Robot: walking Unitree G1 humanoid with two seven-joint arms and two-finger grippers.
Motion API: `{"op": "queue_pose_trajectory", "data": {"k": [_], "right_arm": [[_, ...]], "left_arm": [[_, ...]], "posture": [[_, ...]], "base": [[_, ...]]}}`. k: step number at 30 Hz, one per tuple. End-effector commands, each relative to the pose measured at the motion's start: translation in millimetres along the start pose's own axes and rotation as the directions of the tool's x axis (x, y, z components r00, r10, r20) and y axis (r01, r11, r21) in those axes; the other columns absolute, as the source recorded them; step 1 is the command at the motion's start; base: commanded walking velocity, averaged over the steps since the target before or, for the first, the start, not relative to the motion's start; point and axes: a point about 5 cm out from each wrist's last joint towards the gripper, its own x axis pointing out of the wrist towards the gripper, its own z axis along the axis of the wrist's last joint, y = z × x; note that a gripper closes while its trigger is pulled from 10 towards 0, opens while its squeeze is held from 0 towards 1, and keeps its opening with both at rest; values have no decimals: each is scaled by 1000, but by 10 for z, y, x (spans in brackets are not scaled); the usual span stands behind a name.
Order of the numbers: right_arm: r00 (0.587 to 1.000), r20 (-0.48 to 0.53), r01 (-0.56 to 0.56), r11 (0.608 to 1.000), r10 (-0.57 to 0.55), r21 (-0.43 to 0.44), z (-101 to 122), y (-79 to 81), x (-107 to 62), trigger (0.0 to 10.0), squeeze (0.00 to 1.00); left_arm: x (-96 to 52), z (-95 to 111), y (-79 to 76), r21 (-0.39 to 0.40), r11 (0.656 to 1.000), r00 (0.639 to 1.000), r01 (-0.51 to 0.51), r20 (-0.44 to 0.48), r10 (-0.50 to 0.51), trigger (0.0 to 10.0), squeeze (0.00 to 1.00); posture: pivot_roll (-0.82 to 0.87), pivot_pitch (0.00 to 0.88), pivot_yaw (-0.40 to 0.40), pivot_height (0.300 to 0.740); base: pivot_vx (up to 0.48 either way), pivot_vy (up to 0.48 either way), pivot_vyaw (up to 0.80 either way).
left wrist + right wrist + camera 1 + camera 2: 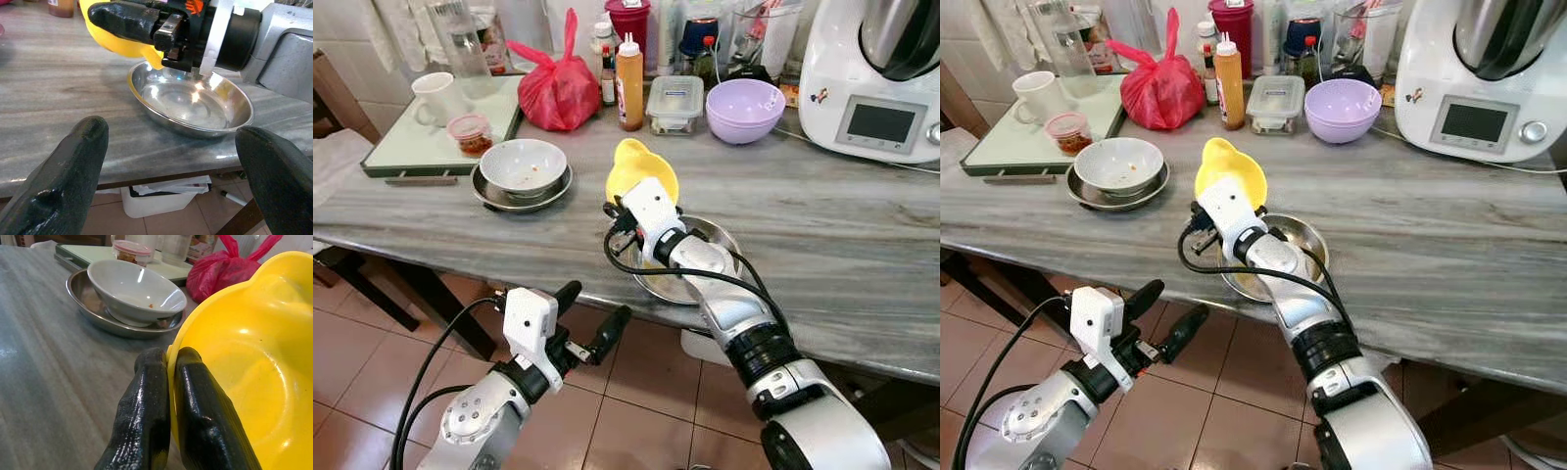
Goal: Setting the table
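The right pincer is pinching the rim of a yellow plastic bowl, its two black fingers pressed against the rim from either side, and is holding the bowl tilted on edge above the far rim of a shallow steel dish that is sitting near the front edge of the grey marble tabletop. The yellow bowl is hanging clear of the tabletop, with its lower edge just over the dish; whether it is touching the dish cannot be told. The left pincer is hovering just in front of the tabletop's front edge, over the tiled floor, with its fingers spread wide and gripping nothing.

Judging from the layout, the table setting looks to be partway along. Further left, a white ceramic bowl with a few crumbs inside is already resting in a second steel dish, which reads as one finished place. The yellow bowl going into the near steel dish would seem to be making a second such pairing, and that placement is not yet done: the bowl needs levelling and lowering before release.

A lilac bowl, a lidded plastic container, an orange sauce bottle, a red knotted bag and a white mug on a green tray are standing toward the back, beside a white kitchen machine; whether any of these belong in the setting cannot be told.
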Motion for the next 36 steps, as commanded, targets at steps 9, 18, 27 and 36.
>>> {"op": "queue_pose_trajectory", "data": {"k": [9,18,27,36], "right_arm": [[998,-18,61,992,-60,106,107,-4,155,10000,0],[998,-41,50,988,-44,143,87,40,202,10000,0],[996,-81,42,987,-30,154,59,89,242,10000,510],[995,-92,55,989,-42,136,48,65,252,10000,1000]], "left_arm": [[-31,0,-16,-2,1000,1000,2,-17,-2,10000,0],[-31,-24,-18,-5,1000,1000,0,-30,0,10000,0],[-20,-52,-8,-8,1000,999,-1,-45,0,10000,0],[-12,-47,-22,-10,1000,999,0,-45,-1,10000,0]], "posture": [[-19,114,56,740],[-23,114,59,740],[-24,115,57,740],[-23,111,56,740]], "base": [[0,0,0],[0,0,0],[0,0,0],[0,0,0]]}}
